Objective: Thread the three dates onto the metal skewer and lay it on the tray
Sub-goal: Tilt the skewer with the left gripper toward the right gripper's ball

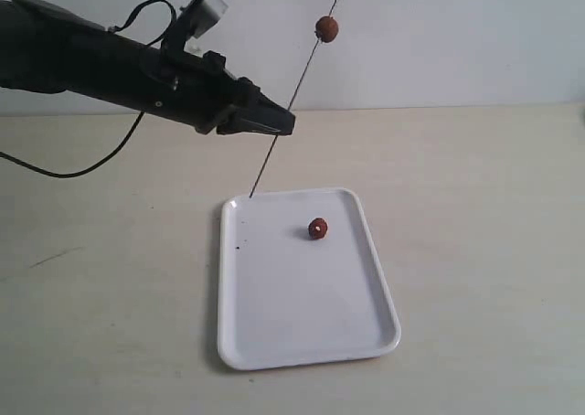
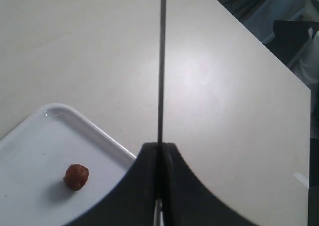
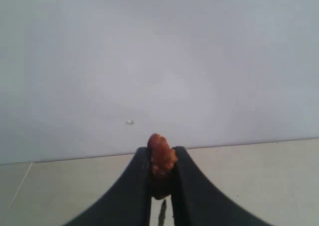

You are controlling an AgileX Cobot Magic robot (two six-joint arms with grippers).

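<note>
One metal skewer (image 1: 303,77) end is cropped above.

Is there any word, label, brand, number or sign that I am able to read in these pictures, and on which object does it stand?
None: no text can be read in any view.
The tray carries only a few dark specks, not letters.
The grey camera box shows no legible label.

tray (image 1: 274,333): glossy, smooth | metal skewer (image 1: 268,159): dull dark metal | date (image 1: 317,228): rough, matt | table (image 1: 475,214): smooth, matt
</note>
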